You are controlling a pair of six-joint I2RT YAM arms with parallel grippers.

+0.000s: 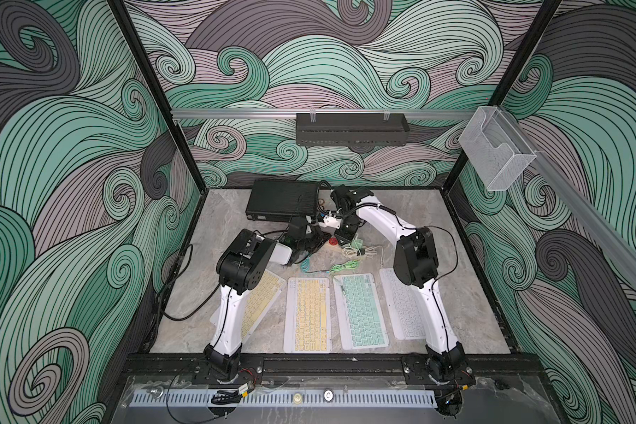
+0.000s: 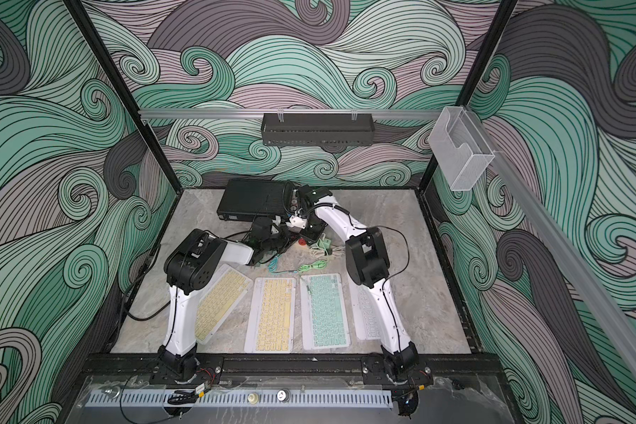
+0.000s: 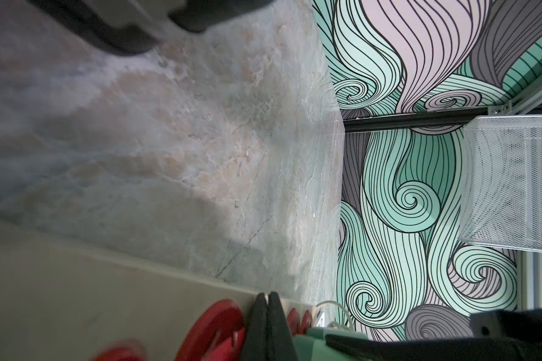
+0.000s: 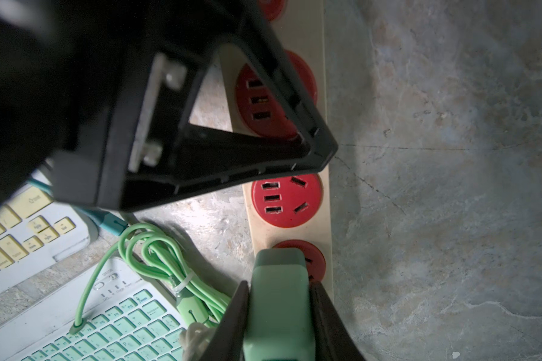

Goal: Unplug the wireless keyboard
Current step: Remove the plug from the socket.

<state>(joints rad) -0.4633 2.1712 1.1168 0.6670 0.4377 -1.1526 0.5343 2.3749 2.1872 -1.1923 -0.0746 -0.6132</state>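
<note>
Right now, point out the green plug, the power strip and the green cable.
green plug [image 4: 279, 300], right wrist view, middle of its body.
power strip [image 4: 305, 34], right wrist view, bare beige face.
green cable [image 4: 165, 259], right wrist view, coiled bundle.

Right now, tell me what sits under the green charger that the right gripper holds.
Under the green charger, clamped in the right gripper, a red socket of the cream power strip shows at its edge. Most of the socket and the charger's prongs are covered.
</note>
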